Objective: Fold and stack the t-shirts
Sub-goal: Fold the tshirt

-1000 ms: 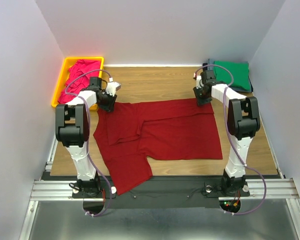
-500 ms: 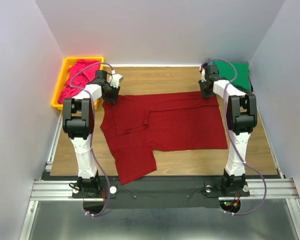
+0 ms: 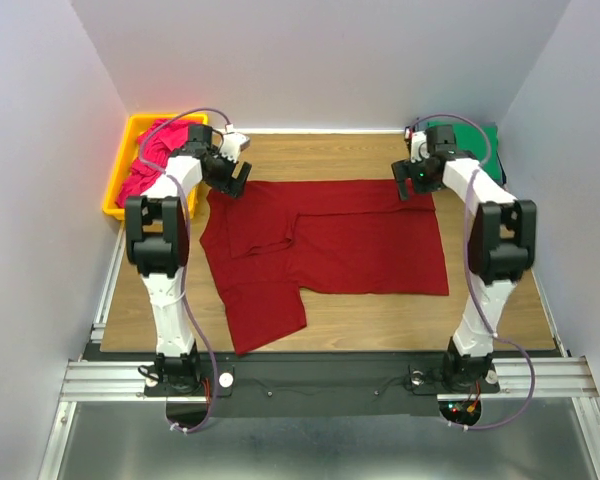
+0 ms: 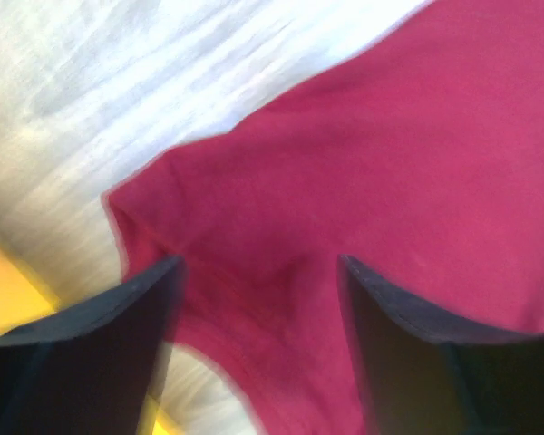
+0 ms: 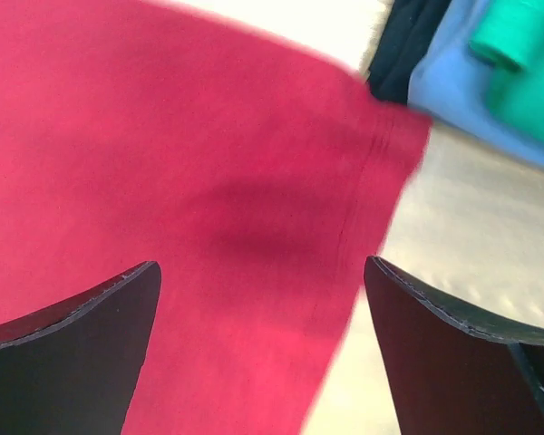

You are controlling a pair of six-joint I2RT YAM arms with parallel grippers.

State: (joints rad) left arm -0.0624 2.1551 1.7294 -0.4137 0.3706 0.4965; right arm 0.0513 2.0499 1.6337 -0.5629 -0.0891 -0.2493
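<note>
A large dark red t-shirt (image 3: 340, 245) lies spread on the wooden table, one sleeve hanging toward the near edge. My left gripper (image 3: 238, 178) stands open just above its far left corner (image 4: 281, 227), nothing between the fingers. Over the far right corner (image 5: 254, 208) my right gripper (image 3: 408, 183) is open too, the cloth lying flat below it. A magenta-pink t-shirt (image 3: 150, 160) is bunched in the yellow bin (image 3: 120, 165). Folded green (image 3: 470, 140), grey-blue (image 5: 453, 82) and black (image 5: 408, 45) t-shirts are stacked at the far right.
The yellow bin sits at the far left corner, close to my left arm. White walls close in the table on three sides. Bare wood (image 3: 320, 150) shows behind the red t-shirt and along the near edge (image 3: 400, 335).
Both grippers carried the red t-shirt's far edge away from the bases, spreading it, then opened and let go. The cloth now lies flat under them.
</note>
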